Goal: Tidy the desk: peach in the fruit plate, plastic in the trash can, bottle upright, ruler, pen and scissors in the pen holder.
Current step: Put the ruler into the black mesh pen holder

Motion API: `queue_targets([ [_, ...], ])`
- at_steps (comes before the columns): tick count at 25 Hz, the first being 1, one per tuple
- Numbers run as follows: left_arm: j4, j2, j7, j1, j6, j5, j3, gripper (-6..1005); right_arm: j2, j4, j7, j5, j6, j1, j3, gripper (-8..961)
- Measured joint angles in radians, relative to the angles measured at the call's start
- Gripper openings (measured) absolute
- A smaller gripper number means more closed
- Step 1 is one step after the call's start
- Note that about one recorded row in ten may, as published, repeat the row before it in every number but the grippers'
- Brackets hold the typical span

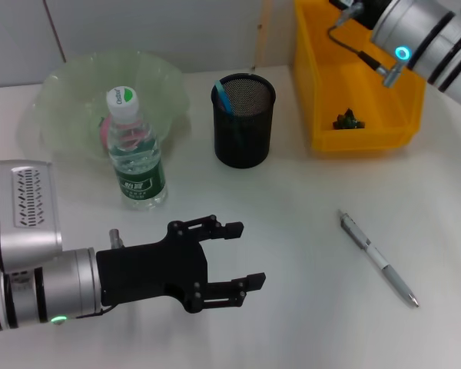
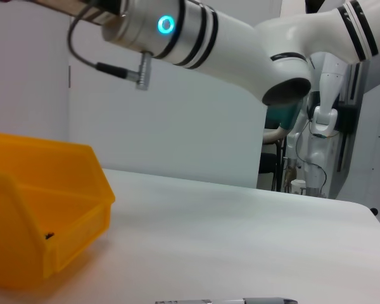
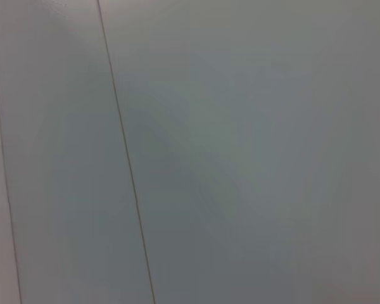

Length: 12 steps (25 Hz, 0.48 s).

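Pen [image 1: 379,260] lying loose on bench [image 1: 292,231], well right of left claw [image 1: 234,265], which hovers low, wide and empty, aimed pen-ward for pickup toward holder [image 1: 243,121]; bottle [image 1: 134,150] upright; right claw above bin [image 1: 353,77], state unknown.

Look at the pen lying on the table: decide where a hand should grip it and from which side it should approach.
Grip the pen at mid-barrel, coming straight down from above. It lies flat on the white table with open space all round, running diagonally from upper left to lower right, so the fingers should close across its narrow width. The left hand, open, is nearest.
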Motion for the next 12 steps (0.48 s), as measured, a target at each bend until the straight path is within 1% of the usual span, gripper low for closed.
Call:
queue_targets([
  [3,0.0,0.0,0.001,0.0,0.0,-0.002,0.0,785,0.001,0.008,-0.001,-0.003,0.041,0.006,-0.028,386],
  [12,0.0,0.0,0.001,0.005,0.0,-0.002,0.0,785,0.001,0.029,-0.005,-0.004,0.094,0.012,-0.081,386],
])
